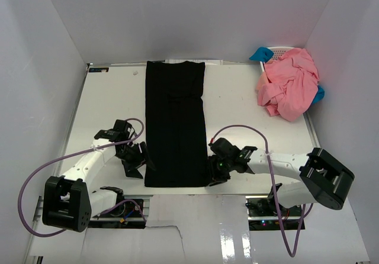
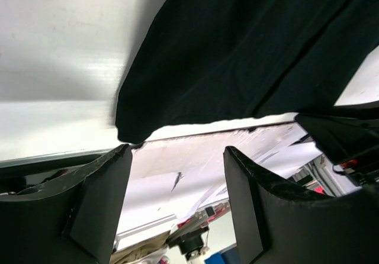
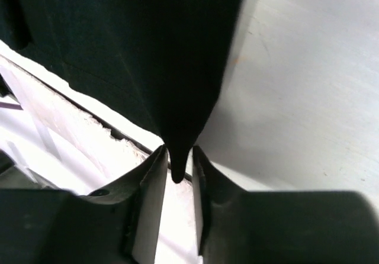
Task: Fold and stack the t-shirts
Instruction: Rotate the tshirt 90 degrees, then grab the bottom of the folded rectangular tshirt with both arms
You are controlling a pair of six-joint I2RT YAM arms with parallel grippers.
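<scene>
— Top external, black t-shirt [image 1: 175, 128]: whereabouts?
— Middle of the table [image 1: 112, 98], laid flat as a long narrow strip, near hem at the near edge. Far right corner: pink t-shirts [image 1: 288, 89] heaped on the basket [image 1: 278, 51].
— Left arm pose?
— Elbow out to the left, forearm angled inward, left gripper [image 1: 135, 160] low beside the strip's near left corner. Left wrist: fingers [image 2: 100, 199] spread wide, nothing between, cloth corner just ahead.
— Right arm?
— Stretched low and leftward from its base, right gripper [image 1: 214, 175] at the near right corner. Right wrist: fingers [image 3: 155, 187] a narrow slit apart, cloth tip hanging between. Pinched or freed: cannot tell.
</scene>
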